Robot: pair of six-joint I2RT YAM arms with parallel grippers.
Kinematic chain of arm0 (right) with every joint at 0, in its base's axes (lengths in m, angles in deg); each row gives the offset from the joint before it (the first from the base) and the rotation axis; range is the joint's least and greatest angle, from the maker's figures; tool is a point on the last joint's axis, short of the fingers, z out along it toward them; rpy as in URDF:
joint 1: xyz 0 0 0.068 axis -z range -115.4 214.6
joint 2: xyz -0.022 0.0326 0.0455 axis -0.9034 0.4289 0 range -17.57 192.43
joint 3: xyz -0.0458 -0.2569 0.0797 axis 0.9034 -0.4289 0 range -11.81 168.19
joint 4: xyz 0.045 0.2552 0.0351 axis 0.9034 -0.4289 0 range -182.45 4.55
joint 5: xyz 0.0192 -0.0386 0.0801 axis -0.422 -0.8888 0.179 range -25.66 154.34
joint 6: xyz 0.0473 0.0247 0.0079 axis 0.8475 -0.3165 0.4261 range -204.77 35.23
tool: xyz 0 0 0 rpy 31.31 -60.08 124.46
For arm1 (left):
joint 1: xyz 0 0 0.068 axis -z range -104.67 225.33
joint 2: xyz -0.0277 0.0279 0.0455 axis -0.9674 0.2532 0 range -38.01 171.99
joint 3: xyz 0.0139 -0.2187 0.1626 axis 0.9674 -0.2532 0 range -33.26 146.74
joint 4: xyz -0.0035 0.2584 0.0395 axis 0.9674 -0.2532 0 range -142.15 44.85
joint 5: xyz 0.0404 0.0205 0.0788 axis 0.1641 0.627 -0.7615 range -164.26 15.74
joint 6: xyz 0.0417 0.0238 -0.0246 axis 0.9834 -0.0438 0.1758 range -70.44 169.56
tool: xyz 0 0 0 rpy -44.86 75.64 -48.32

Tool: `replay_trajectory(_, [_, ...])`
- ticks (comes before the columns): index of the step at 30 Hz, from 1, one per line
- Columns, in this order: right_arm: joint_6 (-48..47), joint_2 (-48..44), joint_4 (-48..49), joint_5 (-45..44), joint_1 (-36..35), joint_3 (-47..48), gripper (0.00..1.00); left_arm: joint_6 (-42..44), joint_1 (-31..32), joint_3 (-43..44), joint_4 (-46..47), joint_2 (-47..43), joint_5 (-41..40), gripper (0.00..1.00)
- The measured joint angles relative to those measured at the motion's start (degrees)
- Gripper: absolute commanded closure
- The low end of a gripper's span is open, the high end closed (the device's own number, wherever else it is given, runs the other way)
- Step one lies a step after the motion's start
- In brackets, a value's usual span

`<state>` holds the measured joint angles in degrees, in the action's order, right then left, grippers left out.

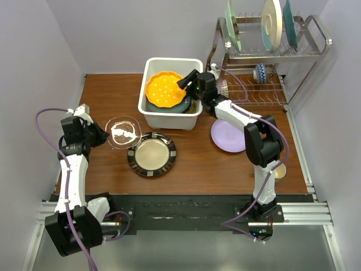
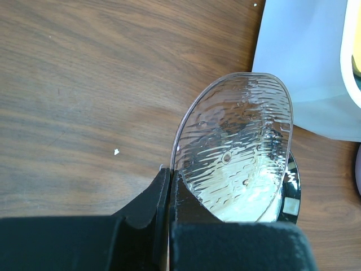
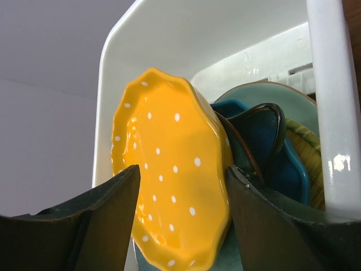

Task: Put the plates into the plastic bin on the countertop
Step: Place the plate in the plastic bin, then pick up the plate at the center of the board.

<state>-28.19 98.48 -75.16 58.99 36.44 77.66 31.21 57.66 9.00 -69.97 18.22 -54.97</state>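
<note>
While left claw point(image 2: 169, 176) pinches clear glass plate point(image 2: 237, 135) by rim to lift it off wooden desk point(image 2: 84, 84), right claw point(image 3: 181, 176) hangs spread over orange dotted plate point(image 3: 163, 141), apparently released into white plastic bin point(image 3: 169, 34).

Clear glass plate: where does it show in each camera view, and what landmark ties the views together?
Top external: the clear glass plate is left of centre, just left of the black-rimmed striped plate.
Left wrist: centre right, its rim pinched in the left hand.
Right wrist: not in view.
Shared landmark: the white plastic bin, visible in all three.
</note>
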Motion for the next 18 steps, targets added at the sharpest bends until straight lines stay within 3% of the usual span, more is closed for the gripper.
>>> replay_trajectory(18, [0.98, 7.41, 0.46, 3.5, -0.66, 9.31, 0.34, 0.0, 0.0, 0.0, -0.02, 0.0, -0.09, 1.0])
